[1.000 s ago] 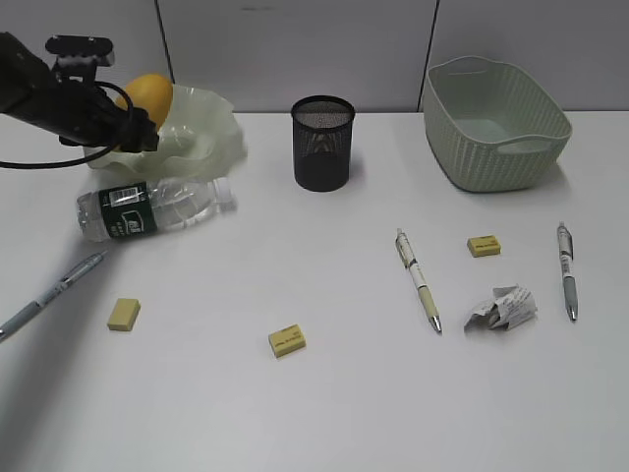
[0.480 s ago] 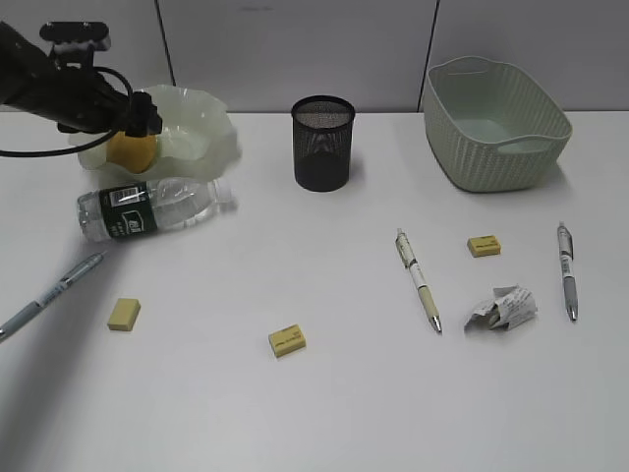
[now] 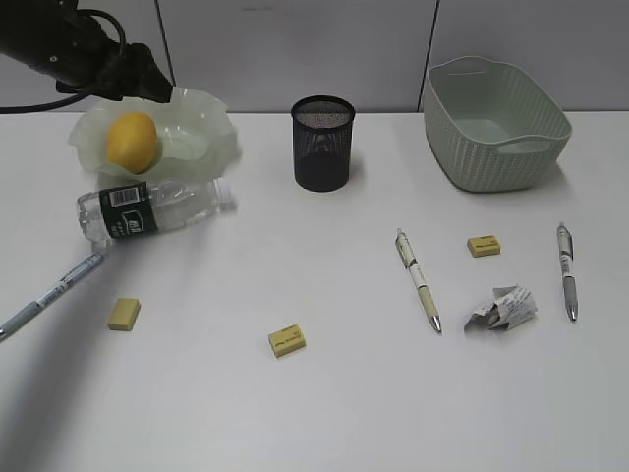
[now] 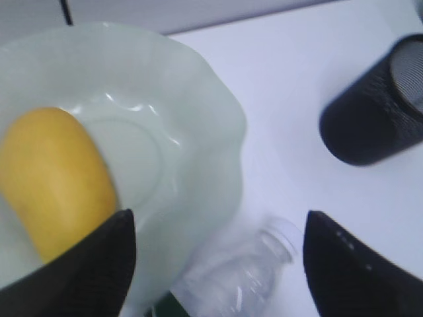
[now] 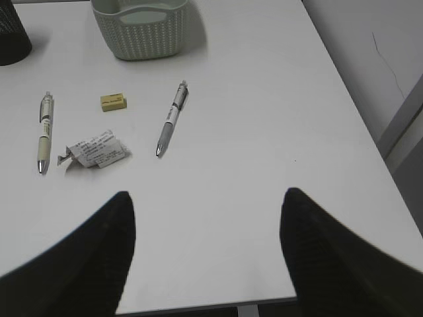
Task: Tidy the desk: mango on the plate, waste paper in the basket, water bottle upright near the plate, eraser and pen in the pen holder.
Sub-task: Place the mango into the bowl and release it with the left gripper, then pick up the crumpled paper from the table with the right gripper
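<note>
The yellow mango (image 3: 132, 141) (image 4: 56, 178) lies in the wavy-rimmed green plate (image 3: 201, 123) (image 4: 192, 132). My left gripper (image 3: 147, 79) (image 4: 219, 221) hangs open above the plate's back edge, holding nothing. The water bottle (image 3: 157, 208) (image 4: 251, 277) lies on its side just in front of the plate. The black mesh pen holder (image 3: 322, 143) stands mid-desk, the basket (image 3: 496, 123) at the back right. Waste paper (image 3: 501, 307) (image 5: 96, 150) lies between two pens (image 3: 419, 279) (image 3: 566, 269), with an eraser (image 3: 483, 246) behind it. My right gripper (image 5: 206, 198) is open over the desk's right front edge.
A third pen (image 3: 49, 295) lies at the left edge of the desk. Two more erasers (image 3: 123, 314) (image 3: 286, 340) lie toward the front. The desk's right edge (image 5: 344, 86) runs beside a grey wall.
The left gripper let the mango go into the plate, then lifted up and back away from it. The right gripper has not moved.
</note>
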Robot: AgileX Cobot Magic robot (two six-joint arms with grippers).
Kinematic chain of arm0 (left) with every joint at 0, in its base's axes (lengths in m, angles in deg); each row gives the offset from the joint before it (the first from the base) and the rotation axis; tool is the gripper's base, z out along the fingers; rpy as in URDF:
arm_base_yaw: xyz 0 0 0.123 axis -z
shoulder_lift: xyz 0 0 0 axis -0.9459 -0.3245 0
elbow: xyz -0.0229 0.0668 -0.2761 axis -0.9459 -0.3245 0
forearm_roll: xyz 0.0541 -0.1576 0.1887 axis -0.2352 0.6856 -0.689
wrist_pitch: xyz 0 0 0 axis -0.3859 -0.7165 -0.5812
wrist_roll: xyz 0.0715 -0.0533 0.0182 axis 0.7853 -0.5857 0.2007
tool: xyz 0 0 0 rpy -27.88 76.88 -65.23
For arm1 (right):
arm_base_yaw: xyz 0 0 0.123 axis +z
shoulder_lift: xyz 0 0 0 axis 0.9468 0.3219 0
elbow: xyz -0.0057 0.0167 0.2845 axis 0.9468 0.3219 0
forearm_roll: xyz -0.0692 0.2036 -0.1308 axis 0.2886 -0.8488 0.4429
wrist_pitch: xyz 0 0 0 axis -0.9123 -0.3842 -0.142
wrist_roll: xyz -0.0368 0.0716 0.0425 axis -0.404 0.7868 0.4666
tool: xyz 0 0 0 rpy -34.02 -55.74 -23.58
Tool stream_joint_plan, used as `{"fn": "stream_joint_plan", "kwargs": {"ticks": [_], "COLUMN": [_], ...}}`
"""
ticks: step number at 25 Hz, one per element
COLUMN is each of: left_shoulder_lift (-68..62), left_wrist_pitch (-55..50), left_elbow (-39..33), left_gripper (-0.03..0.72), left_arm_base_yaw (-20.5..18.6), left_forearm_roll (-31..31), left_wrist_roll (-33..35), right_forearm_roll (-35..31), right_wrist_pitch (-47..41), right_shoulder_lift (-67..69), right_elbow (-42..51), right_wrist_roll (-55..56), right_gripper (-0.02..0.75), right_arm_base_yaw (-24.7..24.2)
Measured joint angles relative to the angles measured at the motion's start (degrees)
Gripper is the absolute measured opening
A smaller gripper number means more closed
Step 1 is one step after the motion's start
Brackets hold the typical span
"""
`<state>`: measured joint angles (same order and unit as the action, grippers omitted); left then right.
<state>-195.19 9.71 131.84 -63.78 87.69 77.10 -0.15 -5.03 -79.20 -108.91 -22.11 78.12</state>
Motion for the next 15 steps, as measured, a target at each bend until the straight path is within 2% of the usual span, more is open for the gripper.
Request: {"fn": "stream_joint_plan", "kwargs": {"ticks": [4,12,15], "left_shoulder_lift": [4.0,12.63,14.84], "left_wrist_pitch": [-11.26,-28.83,-33.09], "left_elbow": [0.0,0.01,0.01], "left_gripper": [0.58,0.529,0.496], "left_arm_base_yaw": [0.0,0.22,0.22], "left_forearm_roll": [-2.58,-20.95,-23.0], "left_wrist_roll": [-2.67,-15.79,-19.44], "right_forearm_roll": [0.0,0.0,0.0], "right_wrist_pitch": [0.0,0.0,0.0], "right_shoulder_lift": [0.0,0.0,0.0], "right_elbow": [0.0,0.0,0.0], "right_wrist_roll": [0.0,0.0,0.0], "right_gripper": [0.54,0.54,0.54], "right_arm_base_yaw": [0.0,0.0,0.0]}}
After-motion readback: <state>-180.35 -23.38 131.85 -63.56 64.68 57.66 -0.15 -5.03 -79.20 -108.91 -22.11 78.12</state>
